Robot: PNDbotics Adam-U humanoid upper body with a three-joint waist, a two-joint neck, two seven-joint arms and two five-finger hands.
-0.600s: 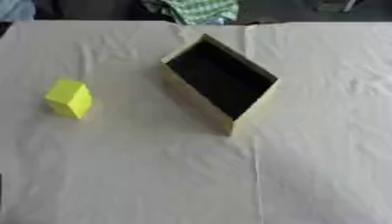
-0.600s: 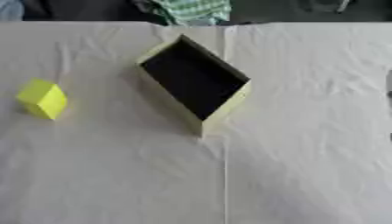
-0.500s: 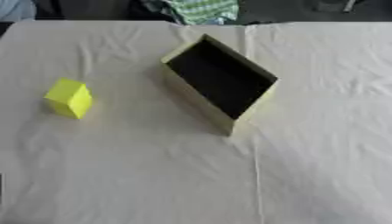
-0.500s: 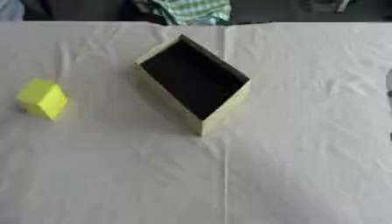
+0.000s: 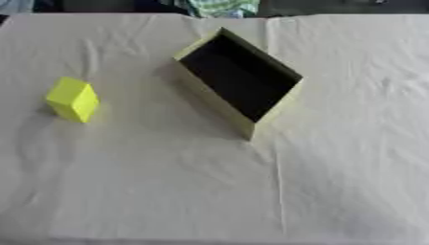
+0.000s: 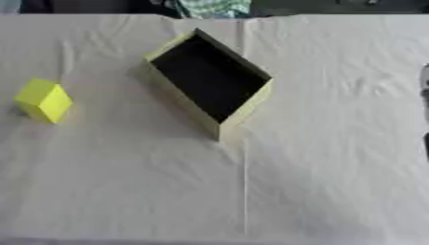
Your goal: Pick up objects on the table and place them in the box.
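A yellow block (image 5: 73, 99) lies on the white cloth at the left, by itself. In the middle stands an open box (image 5: 209, 98), pale yellow outside and dark inside, turned at an angle, with nothing visible in it. At the right edge of the right eye view a thin dark strip (image 6: 425, 86) shows, which may be part of my right arm or hand; too little of it shows to make out its shape. My left hand is in no view.
The white, wrinkled tablecloth (image 5: 167, 191) covers the whole table, with a crease running down from the box. A green-and-white checked fabric (image 5: 220, 6) shows past the far edge.
The whole picture has shifted slightly upward, so the camera moved. The block and the box stay where they were.
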